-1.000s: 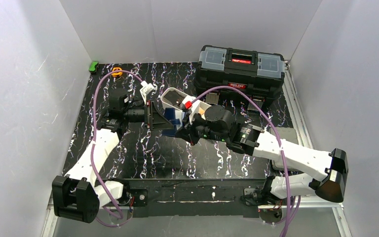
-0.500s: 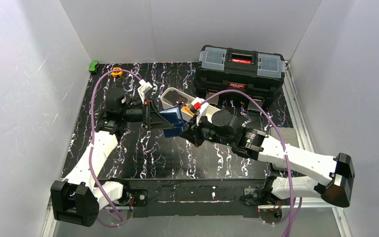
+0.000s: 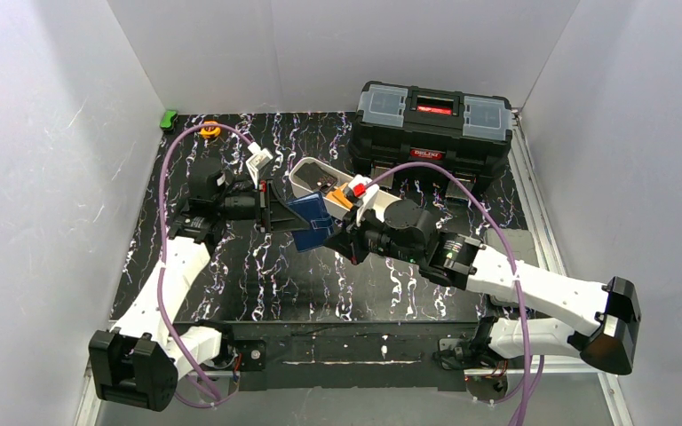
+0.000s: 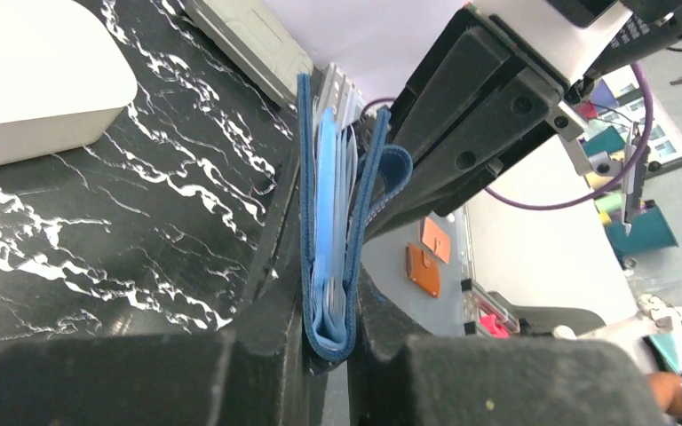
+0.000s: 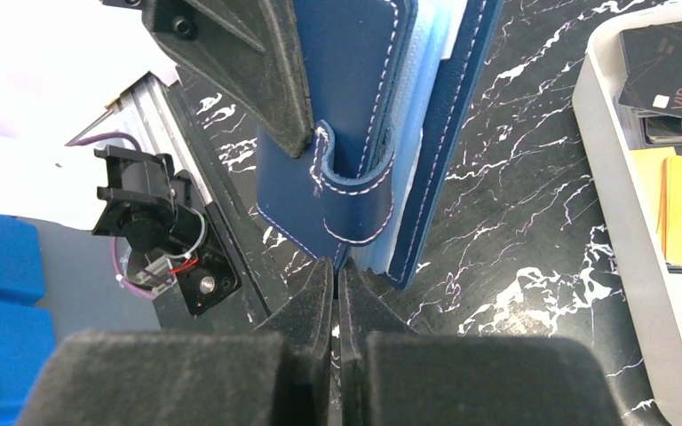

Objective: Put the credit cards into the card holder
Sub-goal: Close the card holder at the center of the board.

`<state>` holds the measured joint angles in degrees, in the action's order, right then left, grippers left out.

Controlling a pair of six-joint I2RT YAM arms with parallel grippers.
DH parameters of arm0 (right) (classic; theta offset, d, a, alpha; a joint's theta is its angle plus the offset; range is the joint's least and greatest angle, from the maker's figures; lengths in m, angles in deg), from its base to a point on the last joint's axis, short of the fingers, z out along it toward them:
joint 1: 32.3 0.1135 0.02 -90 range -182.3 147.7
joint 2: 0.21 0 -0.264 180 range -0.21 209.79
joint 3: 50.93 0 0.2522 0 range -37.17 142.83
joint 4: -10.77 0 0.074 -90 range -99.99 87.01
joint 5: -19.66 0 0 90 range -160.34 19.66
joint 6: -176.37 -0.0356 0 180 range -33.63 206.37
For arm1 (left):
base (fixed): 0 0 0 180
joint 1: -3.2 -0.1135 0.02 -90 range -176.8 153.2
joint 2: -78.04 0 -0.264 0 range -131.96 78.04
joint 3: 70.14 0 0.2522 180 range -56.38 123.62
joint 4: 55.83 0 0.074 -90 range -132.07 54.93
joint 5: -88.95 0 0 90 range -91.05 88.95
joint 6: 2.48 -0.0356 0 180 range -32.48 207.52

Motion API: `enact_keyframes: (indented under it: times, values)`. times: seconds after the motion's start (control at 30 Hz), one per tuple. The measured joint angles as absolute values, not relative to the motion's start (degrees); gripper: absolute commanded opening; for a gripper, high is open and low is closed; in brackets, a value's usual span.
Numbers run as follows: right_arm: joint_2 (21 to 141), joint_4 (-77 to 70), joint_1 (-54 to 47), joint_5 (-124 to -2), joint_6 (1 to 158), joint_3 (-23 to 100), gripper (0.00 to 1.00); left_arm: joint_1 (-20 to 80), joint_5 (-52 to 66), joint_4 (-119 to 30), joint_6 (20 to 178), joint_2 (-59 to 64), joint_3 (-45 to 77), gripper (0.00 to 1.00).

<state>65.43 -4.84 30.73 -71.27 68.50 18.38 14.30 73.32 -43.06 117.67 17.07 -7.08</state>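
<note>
Gaping slightly, navy card holder (image 4: 329, 222) (pale-blue inside).

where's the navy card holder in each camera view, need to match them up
top external: card holder mid-table, just in front of the white tray.
left wrist: centre of frame, edge-on and upright; tray top left.
right wrist: top centre, navy cover and snap tab facing the camera; tray wall at right.
Shared landmark: the white tray.
</note>
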Motion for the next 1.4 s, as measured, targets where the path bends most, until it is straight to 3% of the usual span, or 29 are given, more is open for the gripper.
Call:
enact_keyframes:
  times: [0.2,0.3,0.53,0.8,1.4]
  values:
    - [64.6,-4.1,30.6,-71.0,67.9,18.3,0.49,14.4,71.9,-34.4,108.1,17.1,-2.0,0.0]
    - [62.3,-4.7,29.9,-71.4,67.8,17.7,0.6,14.7,72.7,-29.8,102.8,17.1,1.2,0.0]
    - [55.7,-8.6,23.6,-69.9,67.2,17.8,0.61,17.0,72.3,-17.0,87.0,17.7,5.3,0.0]
    - [61.9,-15.9,21.5,-60.5,68.3,26.9,0.57,22.2,61.4,-5.8,68.0,22.5,6.4,0.0]
    - [65.2,-19.5,21.7,-53.0,68.5,29.7,0.5,23.8,56.2,-3.0,62.8,22.1,6.4,0.0]
